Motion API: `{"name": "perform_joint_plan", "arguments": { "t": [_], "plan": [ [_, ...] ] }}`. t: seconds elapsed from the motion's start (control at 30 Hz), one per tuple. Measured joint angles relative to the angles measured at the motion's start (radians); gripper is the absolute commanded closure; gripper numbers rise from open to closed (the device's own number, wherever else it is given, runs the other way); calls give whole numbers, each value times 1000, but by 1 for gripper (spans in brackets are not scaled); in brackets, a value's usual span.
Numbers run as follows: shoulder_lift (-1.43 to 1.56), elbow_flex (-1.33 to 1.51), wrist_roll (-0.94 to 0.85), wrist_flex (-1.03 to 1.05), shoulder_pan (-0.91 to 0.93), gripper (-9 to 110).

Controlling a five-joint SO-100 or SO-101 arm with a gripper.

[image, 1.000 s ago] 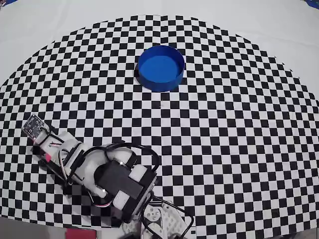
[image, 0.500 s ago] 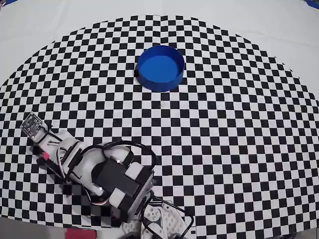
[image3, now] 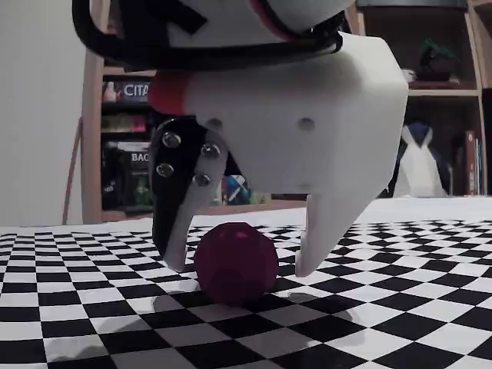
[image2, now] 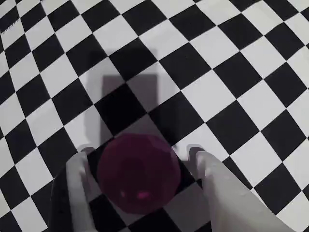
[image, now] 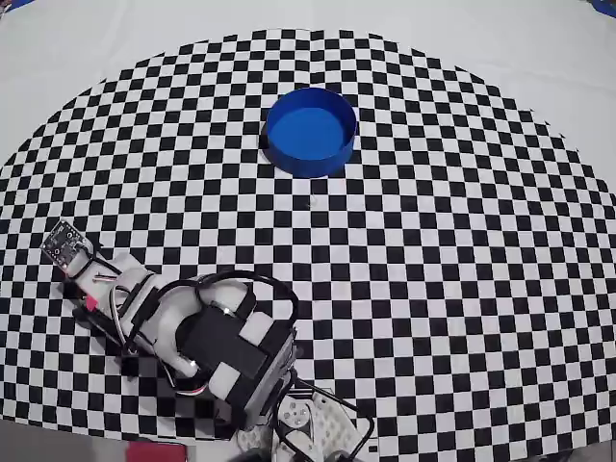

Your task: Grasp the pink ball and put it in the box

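Magenta fills the bottom of my wrist view: the pink ball point(image2: 139, 174) sits on the checkered mat point(image2: 227, 101), and I can see one pale finger point(image2: 77, 183) on its left and the other on its right. In the fixed view the ball point(image3: 235, 263) rests on the cloth with the gripper point(image3: 240, 267) straddling it. The jaws are open wider than the ball, with a sliver of daylight on either side, so as far as I can tell nothing is gripped yet. The fingertips reach down close to the mat, near the ball's middle height.

From the overhead view the ball itself is hidden under the arm point(image: 207, 342), which is folded low near the bottom edge of the mat, towards its left corner. So the ball lies there too, beneath the wrist.

Farther out, near the top edge of the mat and about centred, stands the box point(image: 310, 132), a round blue tub that looks empty. It is well apart from the arm, with open checkered cloth between them.

My reading is that the reach and the lowering are done and the tool is lined up. What is left is nearly everything that counts: squeeze onto the ball, lift it clear, carry it across to the tub and let go over it.
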Motion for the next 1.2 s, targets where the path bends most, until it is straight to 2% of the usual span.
{"name": "perform_joint_plan", "arguments": {
  "t": [0.87,1.0,1.2],
  "plan": [
    [-17,0,0,0,0,77],
    [-17,0,0,0,0,100],
    [-17,0,0,0,0,101]
  ]
}}
